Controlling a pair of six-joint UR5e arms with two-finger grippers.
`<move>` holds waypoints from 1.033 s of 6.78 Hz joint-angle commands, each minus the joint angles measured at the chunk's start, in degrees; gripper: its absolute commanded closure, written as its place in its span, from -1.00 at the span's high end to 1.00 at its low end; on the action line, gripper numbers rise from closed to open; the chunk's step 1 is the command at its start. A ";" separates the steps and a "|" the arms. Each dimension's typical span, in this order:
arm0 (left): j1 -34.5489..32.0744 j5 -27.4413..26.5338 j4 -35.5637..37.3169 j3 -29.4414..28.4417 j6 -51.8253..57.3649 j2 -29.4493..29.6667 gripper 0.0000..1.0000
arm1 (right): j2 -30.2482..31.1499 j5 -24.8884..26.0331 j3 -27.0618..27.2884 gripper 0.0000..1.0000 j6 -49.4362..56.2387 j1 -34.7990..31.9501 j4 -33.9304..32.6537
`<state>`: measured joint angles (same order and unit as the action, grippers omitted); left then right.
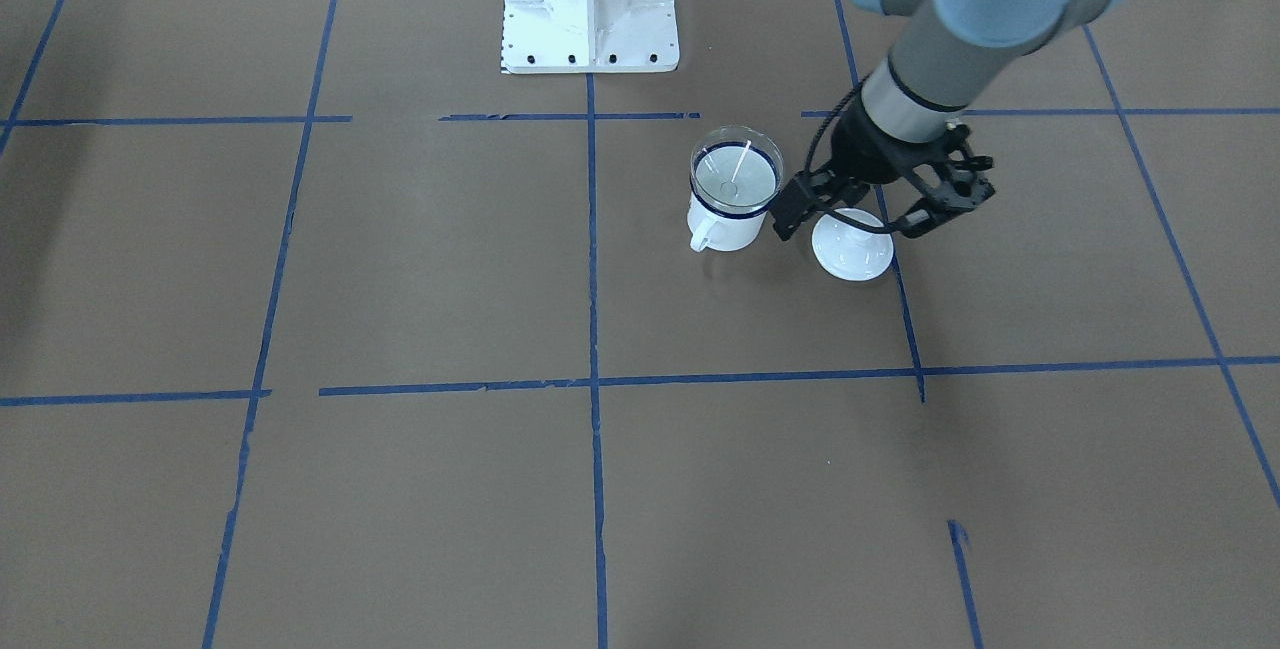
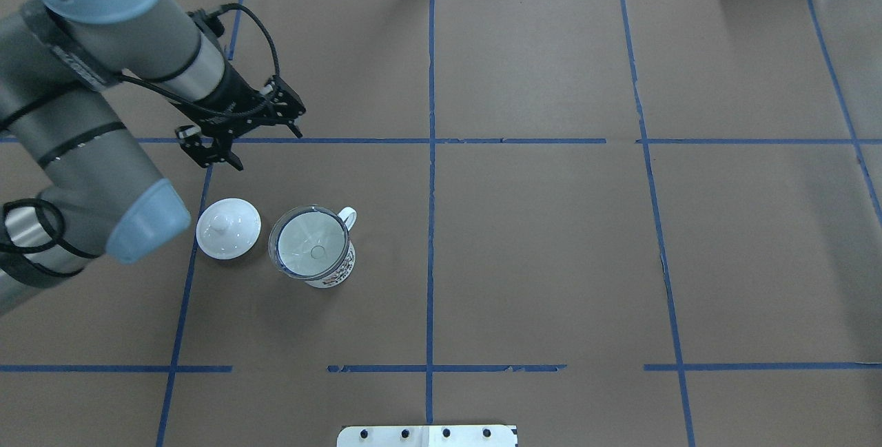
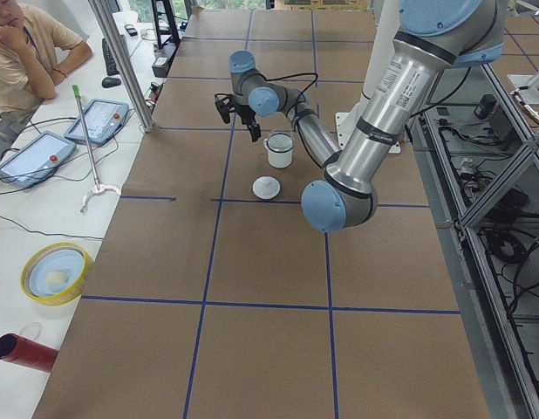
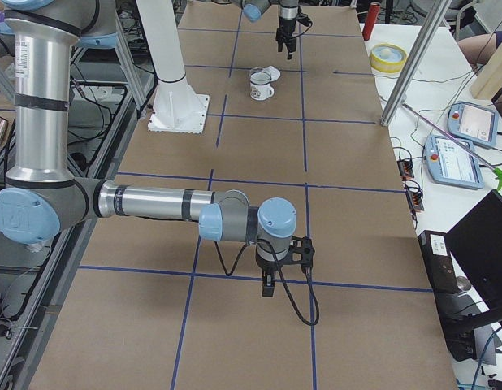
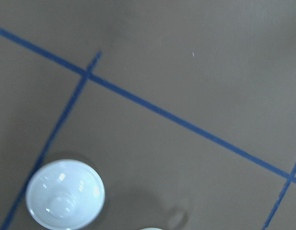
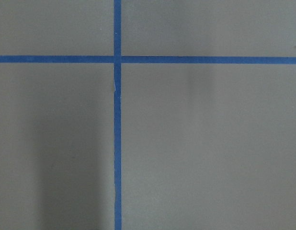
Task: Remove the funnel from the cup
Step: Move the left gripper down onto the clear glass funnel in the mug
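The clear funnel [image 2: 309, 243] sits in the white cup [image 2: 335, 273], its wide rim resting on the cup's dark blue rim and its spout pointing down inside. The cup stands upright on the brown table [image 2: 551, 261], in the robot's left half, just beside the long blue tape line [image 2: 431, 178] that runs down the middle. Its handle points away from the robot's base. A white domed lid [image 2: 228, 228] with a knob lies just beside the cup, on the side farther from the centre line and not touching it.

The left gripper [image 2: 265, 147] hangs in the air near the lid, jaws spread wide and holding nothing; it touches neither funnel nor cup. Its wrist view shows the lid at the lower left.

The right gripper [image 4: 267, 284] is well apart from the cup, high over the table at the robot's right end. It appears only in the side view, and its jaws are open.
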<state>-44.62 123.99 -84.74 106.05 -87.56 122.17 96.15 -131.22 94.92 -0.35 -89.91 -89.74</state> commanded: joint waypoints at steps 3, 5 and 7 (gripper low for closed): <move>8.94 -7.18 5.55 -5.04 -5.34 7.02 0.89 | 0.00 0.00 0.00 1.00 0.00 0.00 0.00; 10.87 -8.23 5.55 -5.68 -5.43 6.42 0.35 | 0.00 0.00 0.00 1.00 0.00 0.00 0.00; 11.66 -8.15 5.73 -5.24 -5.51 6.33 -0.99 | 0.00 0.00 0.00 1.00 0.00 0.00 0.00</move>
<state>-33.31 115.85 -79.07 100.59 -93.04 128.56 96.15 -131.22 94.92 -0.35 -89.91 -89.74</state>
